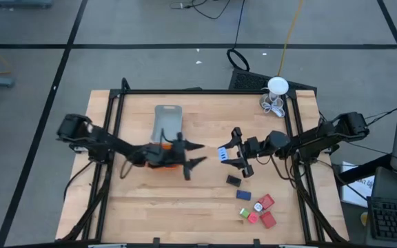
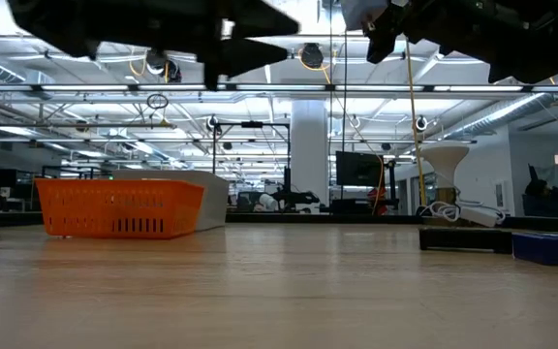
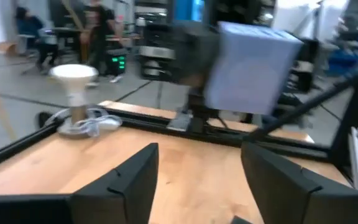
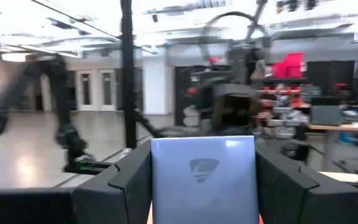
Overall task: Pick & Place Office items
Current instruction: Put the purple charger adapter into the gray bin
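Carrying a pale blue rectangular block toward the trays.
My right end effector (image 1: 230,154), frame centre, grips the pale blue rectangular block (image 1: 225,153); left end effector (image 1: 197,153) moves in open to take it. Next: hand it over.

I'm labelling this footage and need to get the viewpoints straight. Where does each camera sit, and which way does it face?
High: above, looking straight down on the table; both arms show.
Low: at tabletop height, looking across to the orange tray; arms overhead.
Left wrist: past the open left gripper at the right arm's blue block.
Right wrist: on the right gripper, which holds that block between its fingers.
Shared: the block shows in high and both wrist views.
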Robot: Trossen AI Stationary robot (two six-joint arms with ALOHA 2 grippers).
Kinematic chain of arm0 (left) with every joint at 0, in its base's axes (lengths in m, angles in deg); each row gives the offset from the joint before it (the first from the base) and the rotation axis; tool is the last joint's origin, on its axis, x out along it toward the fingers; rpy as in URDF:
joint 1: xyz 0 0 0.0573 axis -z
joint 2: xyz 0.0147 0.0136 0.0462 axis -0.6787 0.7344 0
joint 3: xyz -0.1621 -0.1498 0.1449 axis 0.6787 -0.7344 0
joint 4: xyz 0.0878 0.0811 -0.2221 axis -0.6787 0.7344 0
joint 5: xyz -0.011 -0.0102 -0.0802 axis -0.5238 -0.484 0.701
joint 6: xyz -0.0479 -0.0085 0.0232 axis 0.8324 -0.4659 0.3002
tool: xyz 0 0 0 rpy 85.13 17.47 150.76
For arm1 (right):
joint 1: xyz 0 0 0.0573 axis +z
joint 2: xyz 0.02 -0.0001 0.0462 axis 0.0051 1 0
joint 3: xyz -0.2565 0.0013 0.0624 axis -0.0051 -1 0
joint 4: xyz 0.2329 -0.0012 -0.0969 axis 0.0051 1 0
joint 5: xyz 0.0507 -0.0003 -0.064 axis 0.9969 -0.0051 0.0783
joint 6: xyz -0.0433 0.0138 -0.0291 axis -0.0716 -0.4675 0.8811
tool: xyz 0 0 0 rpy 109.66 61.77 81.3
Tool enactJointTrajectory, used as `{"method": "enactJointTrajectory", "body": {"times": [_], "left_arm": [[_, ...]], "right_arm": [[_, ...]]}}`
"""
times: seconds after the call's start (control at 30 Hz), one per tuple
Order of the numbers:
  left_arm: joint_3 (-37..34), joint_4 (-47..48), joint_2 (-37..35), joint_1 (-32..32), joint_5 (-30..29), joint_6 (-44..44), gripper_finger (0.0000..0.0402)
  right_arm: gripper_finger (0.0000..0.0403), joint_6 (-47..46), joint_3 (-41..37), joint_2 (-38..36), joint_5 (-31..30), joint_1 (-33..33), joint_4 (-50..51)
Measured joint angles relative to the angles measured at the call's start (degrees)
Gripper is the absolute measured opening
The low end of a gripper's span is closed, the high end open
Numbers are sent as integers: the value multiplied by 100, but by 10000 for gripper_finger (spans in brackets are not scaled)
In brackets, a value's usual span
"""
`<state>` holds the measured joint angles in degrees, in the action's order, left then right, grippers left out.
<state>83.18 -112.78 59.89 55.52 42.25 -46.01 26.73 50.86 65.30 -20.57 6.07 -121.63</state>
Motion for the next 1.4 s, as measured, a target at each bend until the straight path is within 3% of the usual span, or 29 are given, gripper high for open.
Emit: {"method": "enactJointTrajectory", "body": {"times": [0.2,0.43,0.77,1.17,1.4], "left_arm": [[812,-1,634,9,192,-422,257],[1308,43,841,-47,235,-676,259],[1419,66,932,-86,527,-548,262],[1427,107,989,-270,909,256,304],[1758,159,1383,-373,916,-30,308]], "right_arm": [[208,85,0,0,-17,-15,0],[208,170,0,-8,-15,-20,-95],[208,223,2,2,-25,-20,-45],[208,214,2,2,-8,-20,-57],[208,229,-2,2,-10,-20,-55]]}}
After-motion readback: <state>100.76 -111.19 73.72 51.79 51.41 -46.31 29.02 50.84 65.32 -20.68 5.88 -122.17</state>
